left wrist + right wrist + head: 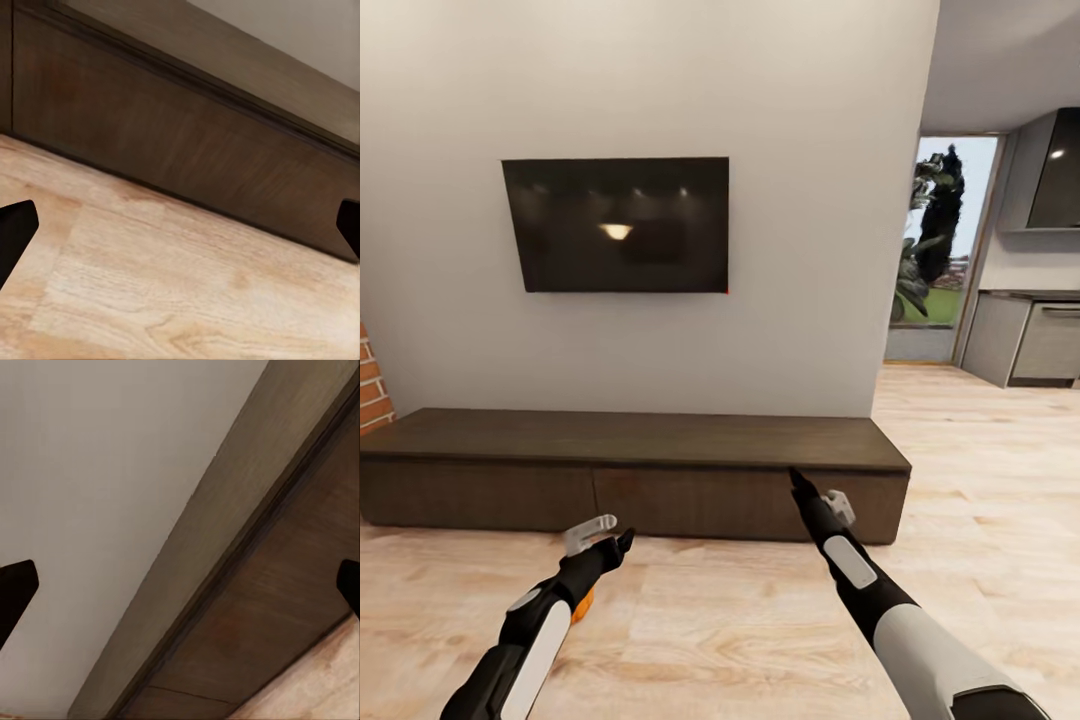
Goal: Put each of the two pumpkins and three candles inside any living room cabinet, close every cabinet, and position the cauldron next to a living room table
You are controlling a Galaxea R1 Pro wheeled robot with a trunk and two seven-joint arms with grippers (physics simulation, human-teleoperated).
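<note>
Right now the robot faces the cabinet (630, 470), a long low dark-wood unit running crosswise under the TV (616, 224), its long axis side to side across the head view, drawer fronts all flush and shut. Right gripper (797, 478) is the nearer one: its tip sits over the cabinet's top front edge, just above the right drawer front, though real contact cannot be judged from this angle. In the right wrist view that gripper's fingertips (18, 585) stand wide apart at the frame edges with nothing between, so it is released and empty; the cabinet edge (247, 532) runs diagonally straight ahead of it. Left gripper (622, 545) hangs lower, above the floor (690, 620) and short of the left drawer front, also spread wide and empty in its wrist view, cabinet front (172, 127) ahead across a strip of floor. An orange bit (586, 604) peeks from behind the left forearm; likely a pumpkin on the floor, too hidden to be sure. Probably next is pulling a drawer open, and the right arm is best placed for that.
</note>
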